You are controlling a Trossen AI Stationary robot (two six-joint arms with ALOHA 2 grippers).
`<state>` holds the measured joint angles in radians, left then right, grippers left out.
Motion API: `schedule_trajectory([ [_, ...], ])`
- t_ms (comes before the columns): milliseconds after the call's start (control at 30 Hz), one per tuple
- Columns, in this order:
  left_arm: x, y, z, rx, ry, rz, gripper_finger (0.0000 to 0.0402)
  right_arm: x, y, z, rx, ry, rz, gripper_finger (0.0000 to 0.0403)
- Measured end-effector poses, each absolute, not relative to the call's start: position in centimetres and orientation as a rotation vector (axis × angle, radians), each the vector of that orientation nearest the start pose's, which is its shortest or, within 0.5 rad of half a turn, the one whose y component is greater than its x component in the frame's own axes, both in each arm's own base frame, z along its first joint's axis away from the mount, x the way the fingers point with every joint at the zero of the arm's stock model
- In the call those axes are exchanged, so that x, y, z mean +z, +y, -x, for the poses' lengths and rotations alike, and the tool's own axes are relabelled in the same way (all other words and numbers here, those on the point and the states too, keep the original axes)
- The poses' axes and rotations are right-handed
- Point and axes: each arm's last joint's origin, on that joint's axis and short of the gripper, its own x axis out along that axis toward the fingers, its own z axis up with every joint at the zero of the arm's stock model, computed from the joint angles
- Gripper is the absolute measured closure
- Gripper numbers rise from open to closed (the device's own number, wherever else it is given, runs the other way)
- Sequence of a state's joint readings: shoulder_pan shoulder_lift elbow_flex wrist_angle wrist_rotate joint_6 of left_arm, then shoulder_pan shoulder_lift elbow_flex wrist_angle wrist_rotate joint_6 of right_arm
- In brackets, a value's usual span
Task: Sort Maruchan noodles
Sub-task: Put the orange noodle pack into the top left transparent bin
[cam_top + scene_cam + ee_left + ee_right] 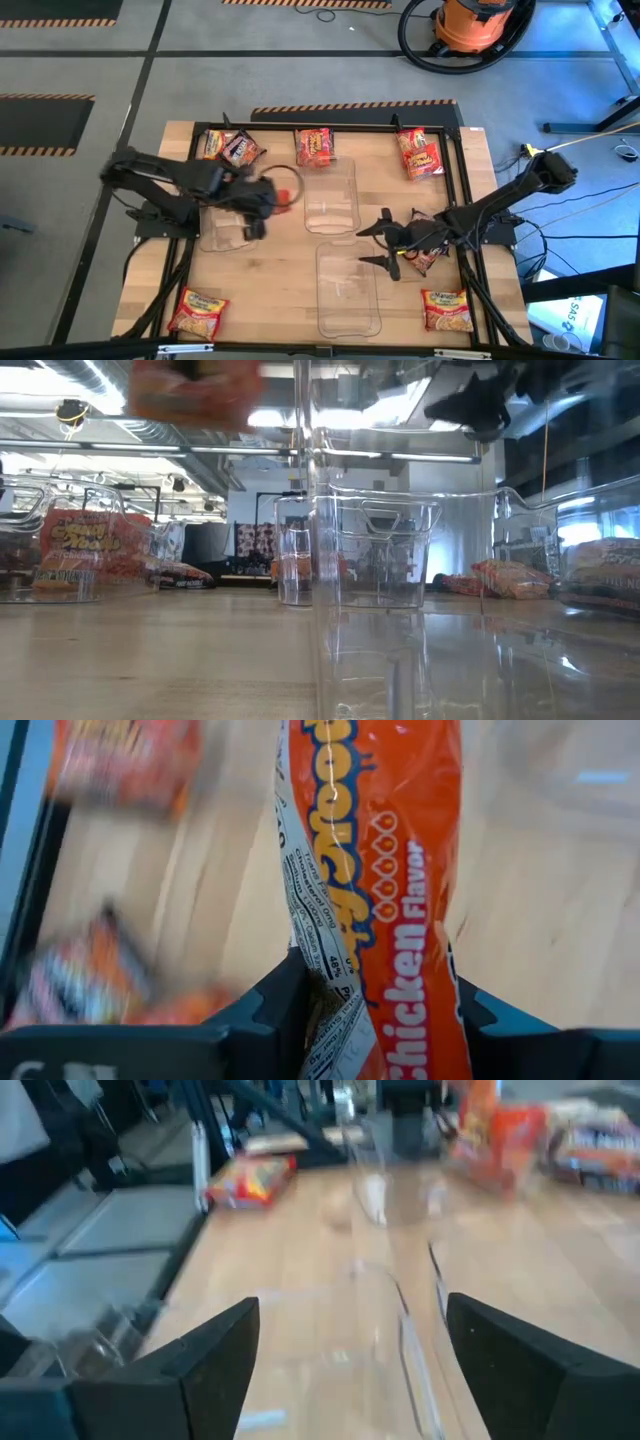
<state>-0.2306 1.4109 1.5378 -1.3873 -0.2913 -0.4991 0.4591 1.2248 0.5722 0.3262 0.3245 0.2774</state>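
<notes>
Orange plastic fills my left wrist view: an orange packet [400, 890] marked "Chicken Flavor" is clamped between the left gripper [375, 1020]'s dark fingers, hanging lengthwise with its printed back panel twisted toward the lens. From above, I see the left gripper [268, 197] over the wooden table [270, 290], just beside the upper clear bin [335, 195], with a bit of the packet's red-orange showing at its tip. My right gripper [385, 243] hovers near the table's right side, at the edge of the lower clear bin [348, 290]; its fingers [215, 1355] are spread wide apart with nothing between them, and the right wrist view looks across that bin's transparent rim. Other Maruchan noodles lie scattered on the table: a dark packet [238, 149] and an orange neighbour at the far left corner, a red packet [314, 146] at the far edge touching the upper bin, a red-and-yellow packet [421, 153] at the far right, one partly hidden beneath the right arm [428, 258], and one at each near corner, near-left packet [198, 312] and near-right packet [447, 309]. The low view shows the clear bins upright, with packets lying behind them on both sides.
</notes>
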Motion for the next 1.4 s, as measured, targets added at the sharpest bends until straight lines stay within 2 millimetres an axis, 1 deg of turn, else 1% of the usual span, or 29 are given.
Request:
schedule_trajectory([
  [100, 35.4, -4.1, -20.3, 0.423, 1.196, 0.186, 0.0275, 21.6, 10.5, -23.3, 0.09, 0.331, -0.148, 0.0104],
  [200, 34.1, -3.5, -17.2, 0.469, 1.217, 0.265, 0.0275, 21.2, 10.6, -23.5, 0.088, 0.338, -0.144, 0.0104],
  [300, 32.6, -3.0, -15.2, 0.511, 1.228, 0.31, 0.0275, 20.9, 10.6, -23.6, 0.079, 0.346, -0.139, 0.0104],
  [400, 30.9, -2.7, -14.0, 0.55, 1.253, 0.325, 0.0275, 20.7, 10.6, -23.7, 0.076, 0.356, -0.136, 0.0104],
  [500, 29.1, -2.3, -13.7, 0.577, 1.279, 0.331, 0.0275, 20.6, 10.6, -23.7, 0.058, 0.356, -0.133, 0.0104],
  [667, 26.1, -1.8, -14.5, 0.561, 1.31, 0.348, 0.0275, 20.6, 10.6, -23.8, 0.045, 0.353, -0.157, 0.0104],
  [833, 23.5, -0.9, -14.8, 0.593, 1.314, 0.362, 0.0275, 20.6, 10.6, -23.8, 0.047, 0.353, -0.159, 0.0104],
  [1033, 21.3, 0.0, -14.8, 0.585, 1.311, 0.354, 0.0274, 20.7, 10.6, -23.8, 0.064, 0.353, -0.174, 0.0104],
  [1233, 19.3, 0.5, -14.6, 0.588, 1.315, 0.331, 0.0257, 20.6, 10.7, -23.8, 0.07, 0.356, -0.189, 0.0104],
  [1333, 18.7, 0.6, -14.2, 0.597, 1.338, 0.334, 0.0243, 20.6, 10.7, -23.7, 0.077, 0.361, -0.191, 0.0104],
  [1400, 18.6, 0.7, -14.3, 0.595, 1.33, 0.344, 0.0231, 20.6, 10.7, -23.7, 0.076, 0.361, -0.191, 0.0104],
])
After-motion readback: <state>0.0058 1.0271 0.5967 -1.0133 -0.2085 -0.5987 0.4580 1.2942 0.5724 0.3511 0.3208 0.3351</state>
